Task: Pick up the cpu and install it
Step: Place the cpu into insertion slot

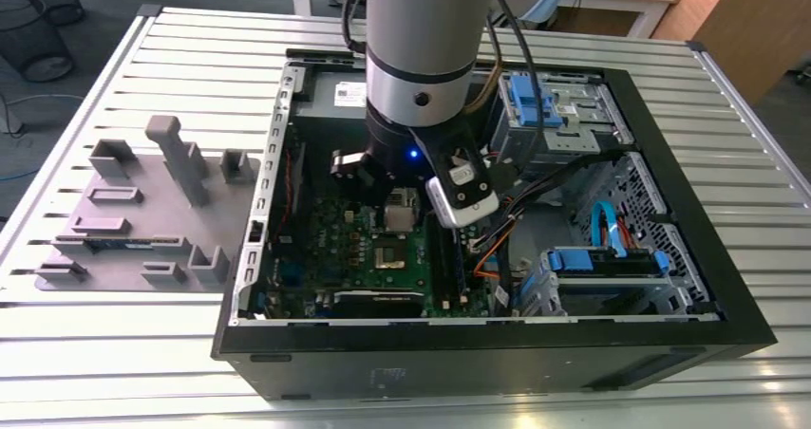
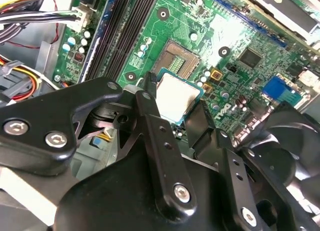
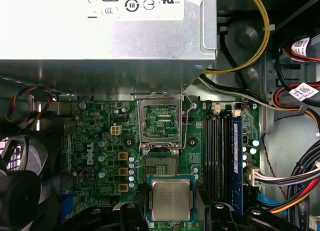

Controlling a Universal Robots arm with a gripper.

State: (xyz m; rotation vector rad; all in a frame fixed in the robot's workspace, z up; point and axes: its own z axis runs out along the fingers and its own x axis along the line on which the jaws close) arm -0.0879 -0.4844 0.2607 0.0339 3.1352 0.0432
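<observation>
The cpu (image 3: pixel 171 198) (image 2: pixel 177 96), a small square chip with a dull silvery top and a green rim, is held between the black fingers (image 3: pixel 131 213) of my gripper (image 3: pixel 172 213) (image 2: pixel 176 102), which is shut on it. It hangs above the green motherboard (image 3: pixel 95 141), just beside the open socket (image 3: pixel 161 165) (image 2: pixel 175 61), not in it. The socket's metal lid (image 3: pixel 160 121) is hinged back toward the power supply. In the exterior view my arm (image 1: pixel 419 68) reaches down into the open computer case (image 1: pixel 507 353) over the motherboard (image 1: pixel 367 258).
A grey power-supply box (image 3: pixel 100 26) sits beyond the socket. Memory slots (image 3: pixel 222 156) and bundled cables (image 3: pixel 295 181) flank one side, a black fan (image 3: pixel 20 191) the other. Blue drive bays (image 1: pixel 545 106) fill the case's right. A grey fixture tray (image 1: pixel 140 211) lies outside on the slatted table.
</observation>
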